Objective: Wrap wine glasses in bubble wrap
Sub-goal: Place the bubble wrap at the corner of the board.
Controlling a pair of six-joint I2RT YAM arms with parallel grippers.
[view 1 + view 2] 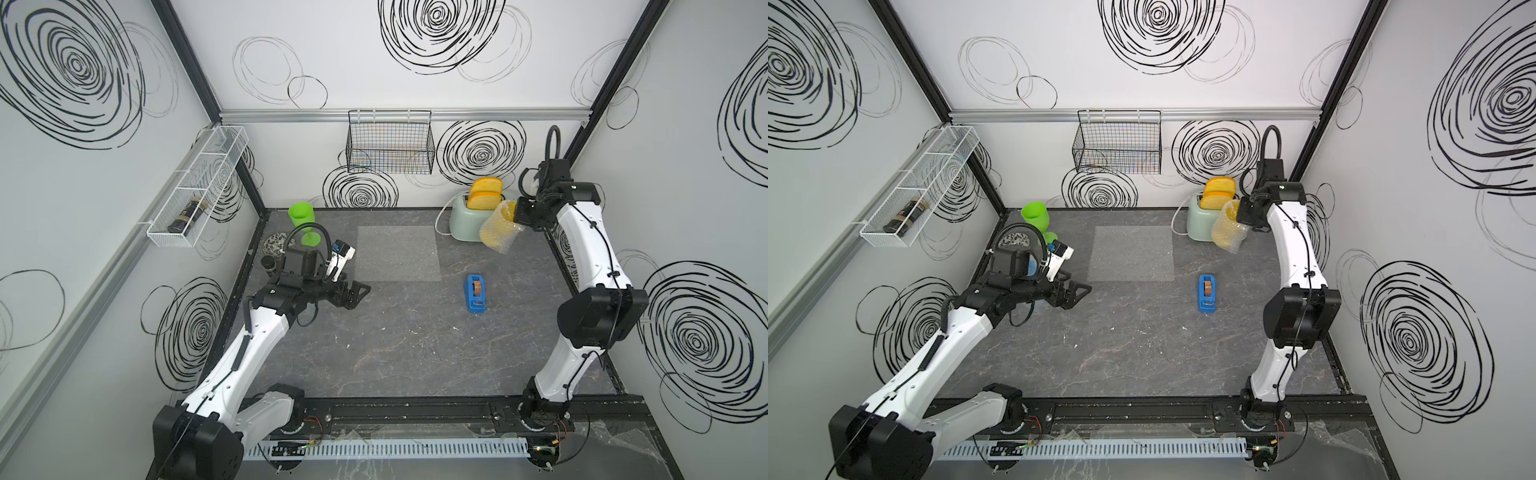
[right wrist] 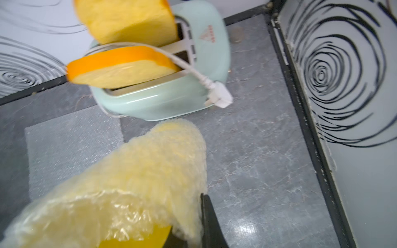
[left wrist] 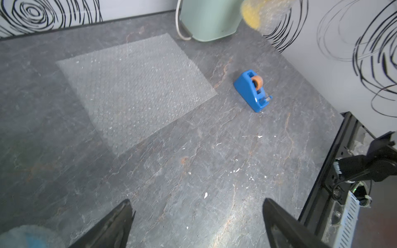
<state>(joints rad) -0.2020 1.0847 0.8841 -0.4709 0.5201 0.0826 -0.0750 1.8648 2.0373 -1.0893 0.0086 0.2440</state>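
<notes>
Now: right gripper (image 1: 519, 215) clamped on the rim of the bubble-wrapped yellow goblet (image 1: 498, 230), tilted, just beside the toaster (image 1: 464, 224). Lower till it rests, clear of the cord (image 1: 439, 220), then release slowly. Meanwhile the left gripper (image 3: 197, 204) gapes wide, empty, near the flat bubble wrap sheet (image 1: 397, 253); green goblet (image 1: 302, 216) unwrapped, back-left.
</notes>
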